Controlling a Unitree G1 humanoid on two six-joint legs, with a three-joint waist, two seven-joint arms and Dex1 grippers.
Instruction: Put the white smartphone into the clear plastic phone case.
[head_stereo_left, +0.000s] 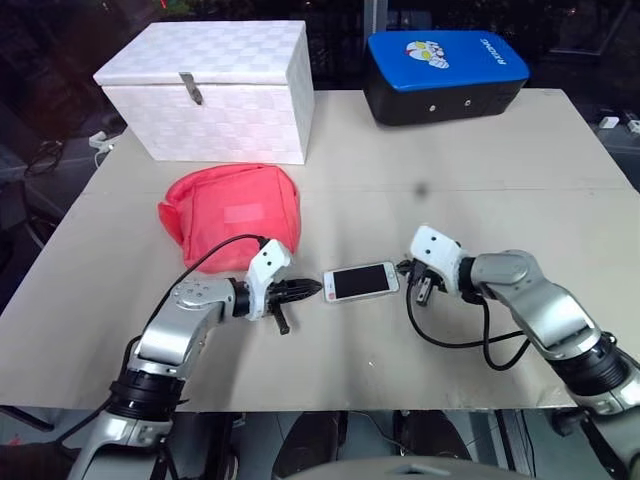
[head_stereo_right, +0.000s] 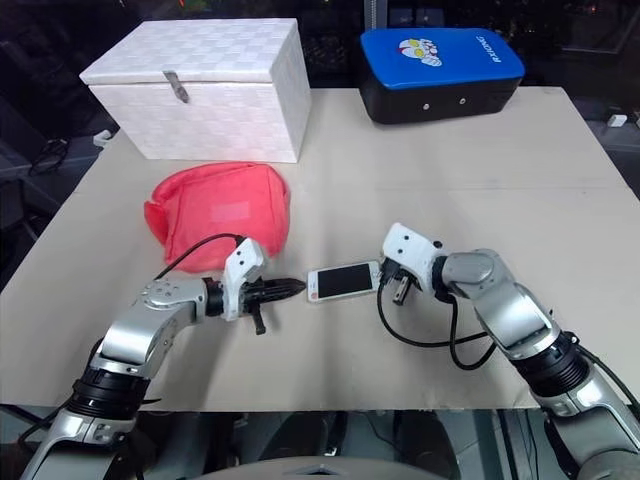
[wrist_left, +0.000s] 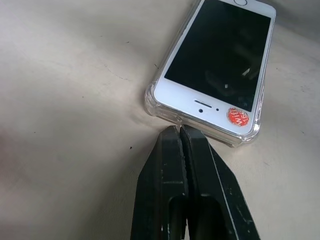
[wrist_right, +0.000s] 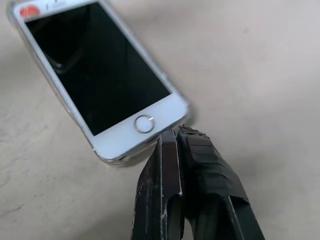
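White smartphone (wrist_left: 217, 65), screen up, seated in clear plastic phone case (wrist_left: 150, 102), near the table's (head_stereo_left: 500, 170) front edge, midway along. Left gripper (wrist_left: 179, 131) and right gripper (wrist_right: 176, 131), both pressed together, empty, tips at opposite short ends. Advice: press inward evenly, checking each corner seats under the rim.

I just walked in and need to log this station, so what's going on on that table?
A two-armed robot is fitting the white smartphone into the clear plastic phone case. The phone lies screen up on the table, already sitting inside the case's rim. The left end effector is shut, its tip at the phone's earpiece end; the right end effector is shut at the home-button end. Neither holds anything. A red pouch, a white box and a blue-topped case sit behind.
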